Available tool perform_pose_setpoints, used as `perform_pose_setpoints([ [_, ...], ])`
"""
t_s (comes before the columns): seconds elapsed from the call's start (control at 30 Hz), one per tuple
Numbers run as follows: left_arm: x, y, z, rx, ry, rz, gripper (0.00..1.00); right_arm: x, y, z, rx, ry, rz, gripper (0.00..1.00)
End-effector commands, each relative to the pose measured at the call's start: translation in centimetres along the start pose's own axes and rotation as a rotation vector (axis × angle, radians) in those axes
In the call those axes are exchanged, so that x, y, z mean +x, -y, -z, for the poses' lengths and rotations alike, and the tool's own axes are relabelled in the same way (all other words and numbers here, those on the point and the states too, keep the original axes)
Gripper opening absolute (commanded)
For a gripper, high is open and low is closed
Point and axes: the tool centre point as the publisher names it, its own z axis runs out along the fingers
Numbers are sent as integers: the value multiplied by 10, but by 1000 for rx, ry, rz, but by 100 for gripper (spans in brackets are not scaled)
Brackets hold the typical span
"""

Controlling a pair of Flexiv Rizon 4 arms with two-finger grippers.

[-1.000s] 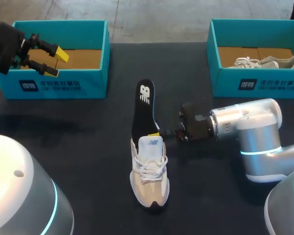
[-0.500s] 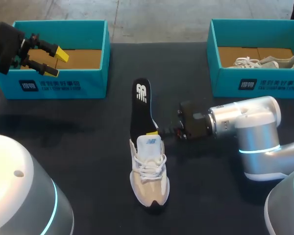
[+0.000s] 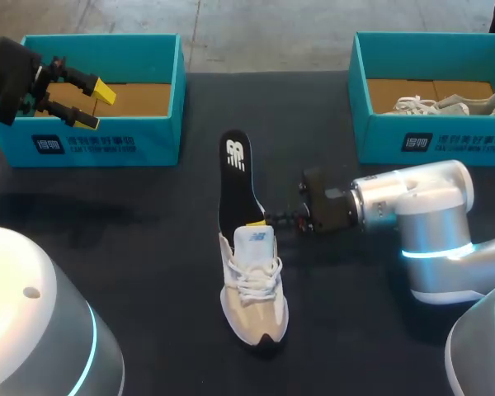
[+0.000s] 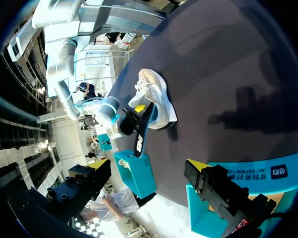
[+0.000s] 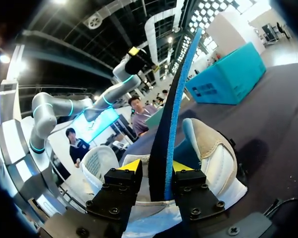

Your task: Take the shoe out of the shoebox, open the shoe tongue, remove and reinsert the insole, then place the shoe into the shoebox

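A white and beige shoe [image 3: 253,289] lies mid-table, toe toward the near edge. Its black insole [image 3: 234,183] sticks out of the heel opening, pointing toward the far edge. My right gripper [image 3: 260,221] is at the shoe's collar. In the right wrist view the insole [image 5: 169,124] stands on edge between the yellow fingertips [image 5: 130,165] of the right gripper [image 5: 156,168]; a thin gap shows beside one tip, so it is open. My left gripper [image 3: 96,107] hangs open and empty over the left teal shoebox [image 3: 107,144]. The left wrist view shows the shoe [image 4: 156,94] far ahead.
A second teal shoebox [image 3: 433,144] at the far right holds another white shoe [image 3: 445,105]. The right arm's body [image 3: 421,223] lies across the table's right side. The left arm's base [image 3: 33,322] fills the near left corner. Dark tabletop surrounds the shoe.
The right gripper's fingers have parted around the insole. The insole's far end has swung a little to the left, and the shoe has shifted slightly. The left arm has not moved.
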Motion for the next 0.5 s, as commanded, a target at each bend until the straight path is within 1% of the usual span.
perform_pose_setpoints([
  [0.03,0,1,0,-1,-2,-1,100,0,-1,-2,4,12,2,35],
  [0.17,0,1,0,-1,-2,-1,100,-1,-4,-2,2,16,8,33],
  [0.33,0,1,0,-1,-2,-1,100,-1,-8,-3,3,17,15,31],
  [0.5,0,1,0,-1,-2,-1,100,-1,-9,-3,2,21,19,36],
])
